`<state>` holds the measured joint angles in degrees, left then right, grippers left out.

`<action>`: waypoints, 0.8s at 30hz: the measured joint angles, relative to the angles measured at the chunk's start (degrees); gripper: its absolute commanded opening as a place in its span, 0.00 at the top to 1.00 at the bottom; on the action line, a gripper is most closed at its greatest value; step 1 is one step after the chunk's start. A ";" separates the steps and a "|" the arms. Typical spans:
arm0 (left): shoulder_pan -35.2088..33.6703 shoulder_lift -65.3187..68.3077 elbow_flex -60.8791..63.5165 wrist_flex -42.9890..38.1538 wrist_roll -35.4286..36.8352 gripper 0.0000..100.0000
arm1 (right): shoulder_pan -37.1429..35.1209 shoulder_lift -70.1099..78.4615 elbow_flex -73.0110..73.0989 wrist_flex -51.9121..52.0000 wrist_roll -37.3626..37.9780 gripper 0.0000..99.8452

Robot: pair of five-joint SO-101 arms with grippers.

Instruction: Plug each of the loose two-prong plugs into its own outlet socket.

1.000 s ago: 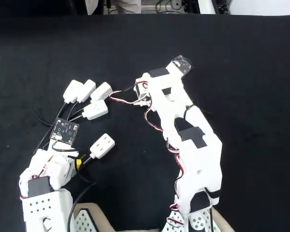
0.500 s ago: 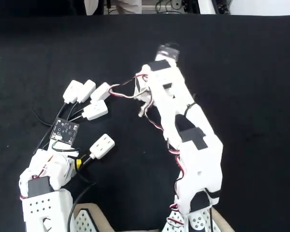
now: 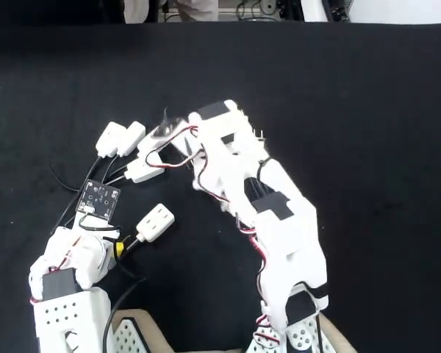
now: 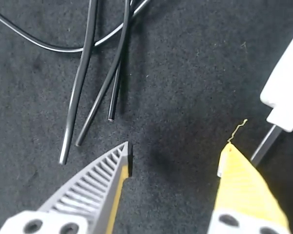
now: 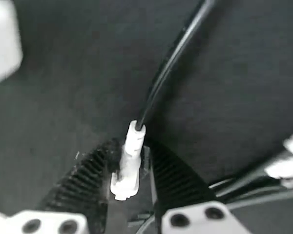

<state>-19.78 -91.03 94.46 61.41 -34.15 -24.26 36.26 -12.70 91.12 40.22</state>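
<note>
Likely light, stiff plug (image 5: 128,161) on a springy cord (image 5: 171,68) — the right fingers (image 5: 83,185) pinch its body, the best hold; left fingers (image 4: 239,185) gape empty.

Black table (image 3: 367,110), white sockets (image 3: 112,137) and cords (image 4: 80,63) on my screen.
I see the table covered in black cloth. A cluster of sockets lies close together at about ten o'clock from its middle, their thin black cords trailing over the cloth toward seven o'clock. One lone socket (image 3: 155,222) lies apart from the cluster at about eight o'clock, its own cord running off toward seven.
</note>
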 measured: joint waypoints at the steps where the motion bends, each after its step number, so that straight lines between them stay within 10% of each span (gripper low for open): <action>1: 0.00 0.00 0.00 0.00 0.00 0.71 | -0.26 0.35 0.00 1.67 2.29 0.99; 8: 0.00 0.00 0.00 0.00 -2.20 0.71 | -0.53 2.02 0.00 4.40 6.51 0.84; 24: 0.00 0.00 0.00 0.00 -2.37 0.71 | -0.79 2.55 -3.78 6.77 3.87 0.97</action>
<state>-19.78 -91.03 94.46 61.41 -36.53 -25.05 38.81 -16.48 97.89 44.09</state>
